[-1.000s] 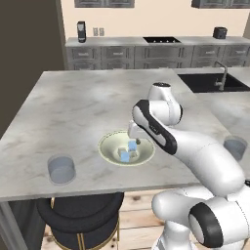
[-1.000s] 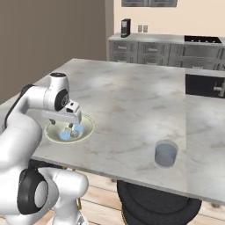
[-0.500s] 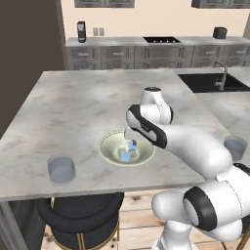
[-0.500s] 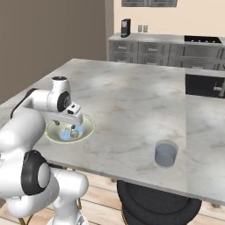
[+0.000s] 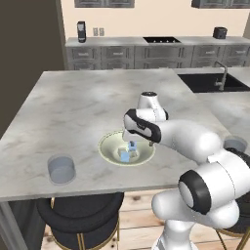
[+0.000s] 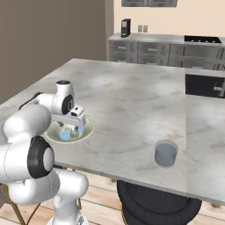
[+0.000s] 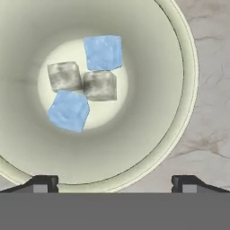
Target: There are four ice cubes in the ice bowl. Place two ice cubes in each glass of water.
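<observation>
The ice cubes (image 7: 83, 83) lie together at the bottom of the ice bowl (image 7: 148, 148); all four are there, touching each other in a small cluster. In the hand view two of them look light blue and two look grey-white. One blue cube sits at the top of the cluster, the other blue one at the lower left, and the two grey ones are side by side between them.

The ice bowl (image 5: 108, 146) stands on the tabletop (image 5: 78, 105) near its front edge, about in the middle of that edge. In the right base view the ice bowl (image 6: 88, 127) is close to the front left corner area of the tabletop (image 6: 132, 101).

The gripper (image 5: 133, 142) hangs over the ice bowl, above the cubes, pointing down. In the right base view the gripper (image 6: 75, 127) is also just above the inside of the bowl. Its two finger tips (image 7: 45, 183) stand far apart at the bottom of the hand view, so the gripper is spread wide and holds nothing. The tips do not touch any cube.

One glass of water (image 5: 61, 169) stands near the front edge of the tabletop, to the left of the bowl and well apart from it. The other glass of water (image 6: 165, 153) stands near the front edge too, far to the right of the bowl.
</observation>
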